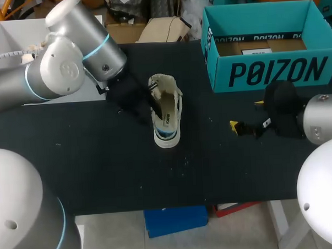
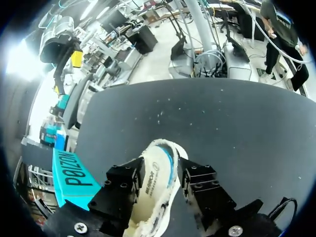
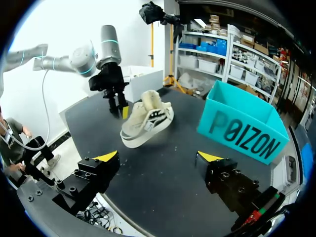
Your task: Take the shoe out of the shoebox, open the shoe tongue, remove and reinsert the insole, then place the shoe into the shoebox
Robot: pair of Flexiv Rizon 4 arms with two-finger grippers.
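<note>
A cream low-top shoe (image 1: 166,110) (image 3: 145,121) lies tilted on the black table, heel toward the front edge. My left gripper (image 1: 146,106) (image 2: 160,180) (image 3: 118,108) is at its collar, partly open and closing. In the left wrist view the shoe's collar and insole (image 2: 158,168) show between the two dark fingers (image 2: 123,185), whose tips are hidden. The teal shoebox (image 1: 274,70) (image 2: 69,175) (image 3: 242,128) stands open at the back right. My right gripper (image 1: 246,114) (image 3: 158,157) hangs wide open to the shoe's right, in front of the box, holding nothing.
A brown cardboard insert (image 1: 259,45) lies inside the shoebox. The black tabletop (image 1: 102,171) ends at a front edge (image 1: 175,204) a short way in front of the shoe. A white surface (image 1: 10,37) adjoins the table at the back left.
</note>
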